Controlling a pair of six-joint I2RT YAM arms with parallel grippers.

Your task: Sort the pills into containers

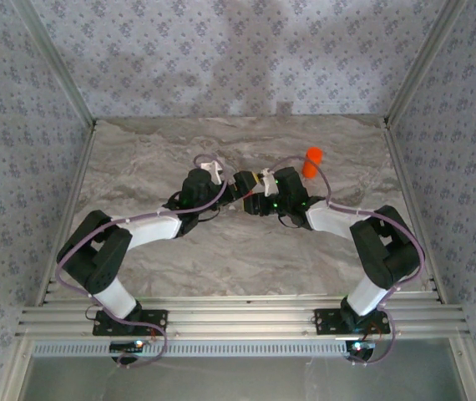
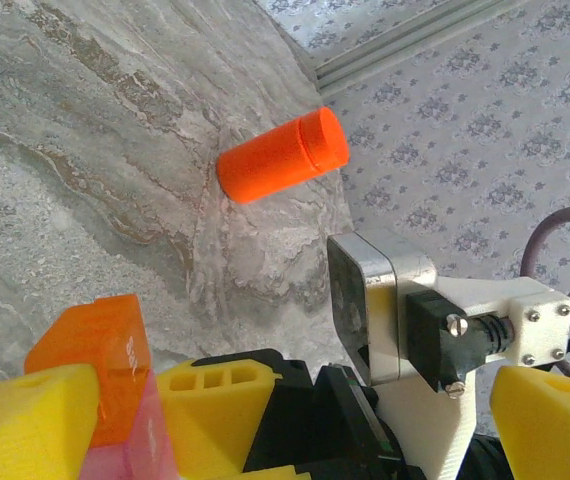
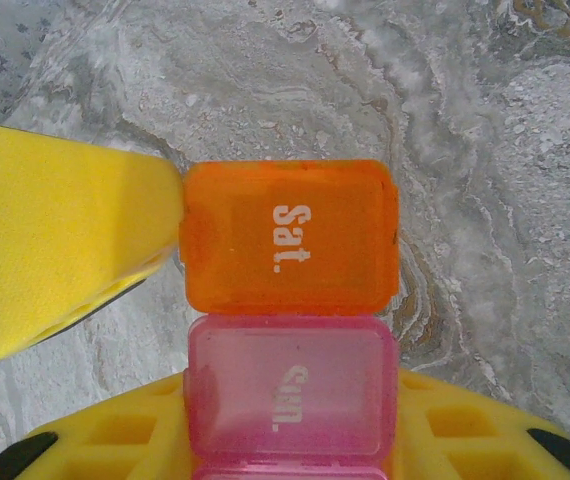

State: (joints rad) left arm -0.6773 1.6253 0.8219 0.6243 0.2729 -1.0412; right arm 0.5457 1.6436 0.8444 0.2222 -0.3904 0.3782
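Observation:
The containers are two joined compartments with shut lids, an orange one [image 3: 290, 238] marked "Sat." and a pink one [image 3: 287, 385] marked "Sun.". My right gripper [image 3: 290, 445] is shut on the pink end, a yellow finger [image 3: 115, 440] on each side. My left gripper [image 2: 285, 420] stands wide open around the orange compartment [image 2: 95, 355], and one of its yellow fingers [image 3: 60, 245] touches that compartment's left edge. The two grippers meet above the table's middle, the left gripper [image 1: 240, 182] beside the right gripper [image 1: 256, 203]. The pills are out of view.
An orange-red cylindrical bottle [image 1: 311, 161] stands on the marble table [image 1: 221, 251] just behind and right of the grippers; in the left wrist view the bottle [image 2: 283, 155] is near the patterned wall [image 2: 465, 150]. Walls enclose the table on three sides.

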